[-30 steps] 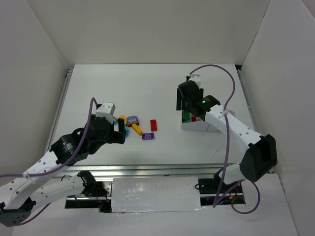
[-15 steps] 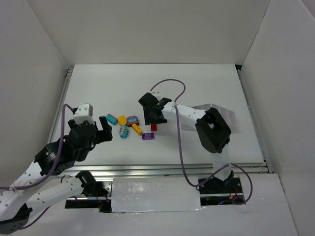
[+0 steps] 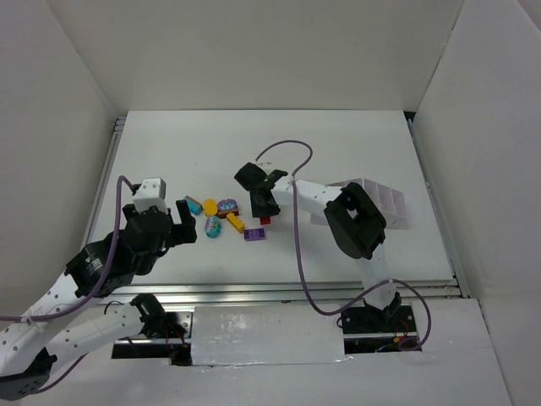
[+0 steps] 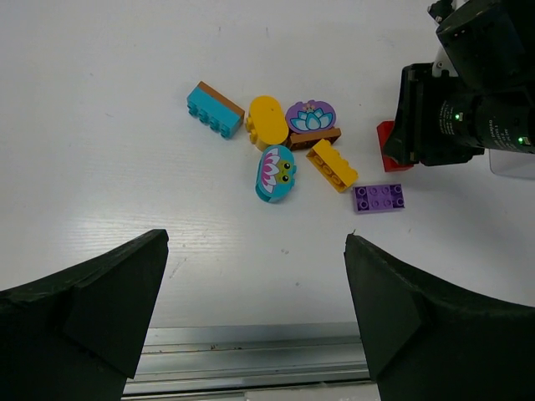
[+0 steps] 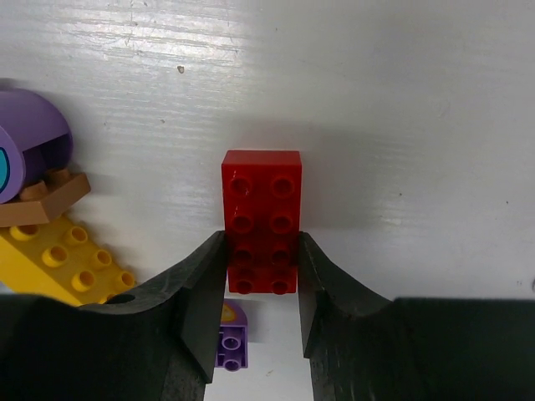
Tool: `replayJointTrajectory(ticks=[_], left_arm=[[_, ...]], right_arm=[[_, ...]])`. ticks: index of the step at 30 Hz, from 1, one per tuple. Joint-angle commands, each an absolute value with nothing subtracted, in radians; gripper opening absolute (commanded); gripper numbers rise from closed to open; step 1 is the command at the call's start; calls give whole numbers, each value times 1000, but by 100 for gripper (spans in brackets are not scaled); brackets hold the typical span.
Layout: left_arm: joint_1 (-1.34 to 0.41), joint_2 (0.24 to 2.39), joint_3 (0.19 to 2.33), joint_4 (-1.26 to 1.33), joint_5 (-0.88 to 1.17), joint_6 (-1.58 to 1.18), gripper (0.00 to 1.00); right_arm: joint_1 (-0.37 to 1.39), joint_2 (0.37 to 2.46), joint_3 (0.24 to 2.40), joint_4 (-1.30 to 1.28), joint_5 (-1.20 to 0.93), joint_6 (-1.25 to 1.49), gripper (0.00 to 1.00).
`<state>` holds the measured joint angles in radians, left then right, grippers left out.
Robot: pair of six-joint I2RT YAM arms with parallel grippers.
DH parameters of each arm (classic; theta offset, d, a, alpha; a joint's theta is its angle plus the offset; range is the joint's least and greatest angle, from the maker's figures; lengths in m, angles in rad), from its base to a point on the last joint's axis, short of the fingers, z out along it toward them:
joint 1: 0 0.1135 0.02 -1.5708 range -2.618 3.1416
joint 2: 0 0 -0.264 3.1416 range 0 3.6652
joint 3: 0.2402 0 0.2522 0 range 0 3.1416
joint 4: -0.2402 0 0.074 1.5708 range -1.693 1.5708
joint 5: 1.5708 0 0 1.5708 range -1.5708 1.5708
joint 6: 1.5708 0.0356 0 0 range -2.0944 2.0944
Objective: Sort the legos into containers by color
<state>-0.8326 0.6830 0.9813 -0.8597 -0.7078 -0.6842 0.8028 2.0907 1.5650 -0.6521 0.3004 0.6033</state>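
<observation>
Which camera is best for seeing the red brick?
The right wrist view: the red brick fills the middle, studs up, jaws hugging its near end. The top external view shows just a red speck by the tip of the right arm; the left wrist view, only a red corner behind that arm.

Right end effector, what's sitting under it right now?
A red lego lies flat on the table, studs up, between the right end effector fingers, which touch its long sides. From the top camera, the end effector covers most of it.
</observation>
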Motion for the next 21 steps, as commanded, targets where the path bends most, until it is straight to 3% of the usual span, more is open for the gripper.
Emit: replayJointTrajectory(ticks=[1, 10, 21], left_arm=[[-830, 673, 986, -822, -698, -667, 100], [-828, 672, 988, -824, -699, -670, 100], [-828, 683, 988, -818, -680, -661, 99]], right_arm=[[808, 2057, 1569, -627, 337, 597, 22], [790, 1789, 1577, -719, 440, 520, 20], [568, 1557, 1410, -897, 528, 474, 22]])
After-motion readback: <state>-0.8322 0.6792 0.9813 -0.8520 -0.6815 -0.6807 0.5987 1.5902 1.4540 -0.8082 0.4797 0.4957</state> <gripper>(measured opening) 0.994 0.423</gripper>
